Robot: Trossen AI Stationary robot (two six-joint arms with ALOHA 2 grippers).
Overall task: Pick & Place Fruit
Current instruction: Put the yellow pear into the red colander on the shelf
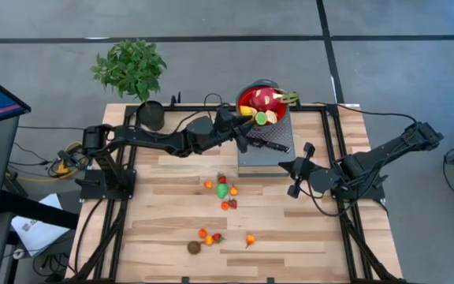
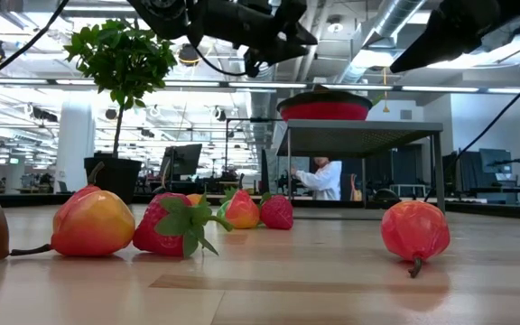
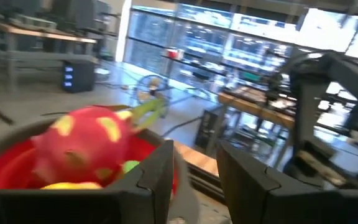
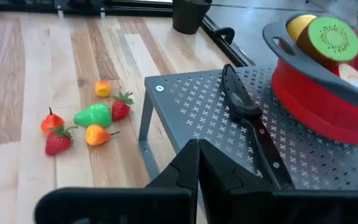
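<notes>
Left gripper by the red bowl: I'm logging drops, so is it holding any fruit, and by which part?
Nothing is held. The left gripper hangs at the red bowl with only a bare gap between its fingers.

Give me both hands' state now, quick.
Left hand: open, empty, by the bowl.
Right hand: closed, empty, beside the shelf.

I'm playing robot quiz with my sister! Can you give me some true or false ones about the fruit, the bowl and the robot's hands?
1. The red bowl sits on a grey metal shelf. True.
2. The dragon fruit lies on the wooden table. False: it is in the bowl.
3. The left gripper is beside the bowl. True.
4. The right gripper holds a strawberry. False: it is shut and holds nothing.
5. The knife is in the bowl. False: it lies on the shelf.
</notes>
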